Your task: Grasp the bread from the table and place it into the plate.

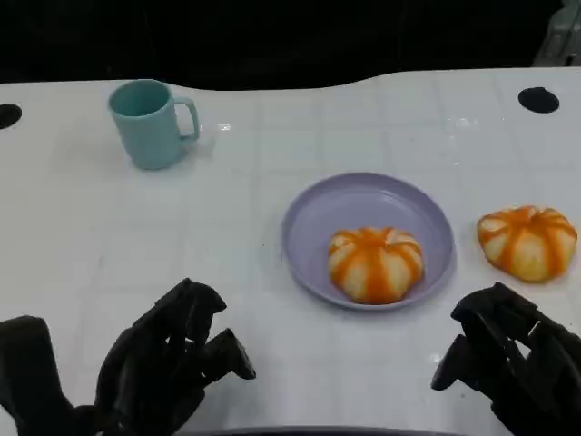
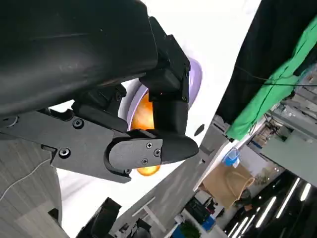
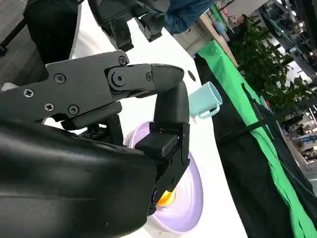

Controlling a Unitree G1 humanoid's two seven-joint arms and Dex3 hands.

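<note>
White and glossy, the bench [image 1: 272, 363] carried one orange-striped round bread bun [image 1: 527, 241] just beyond the empty, loosely curled fingers [image 1: 472, 350] of the right hand [image 1: 508, 359], best cupped from above, then carried to the lilac round plate [image 1: 313, 218], which already held another bun [image 1: 375, 263].

A teal mug [image 1: 150, 123] stands upright on the white table [image 1: 91, 254], handle to the right; beyond it, far off, hangs a green cloth [image 3: 257, 124].
</note>
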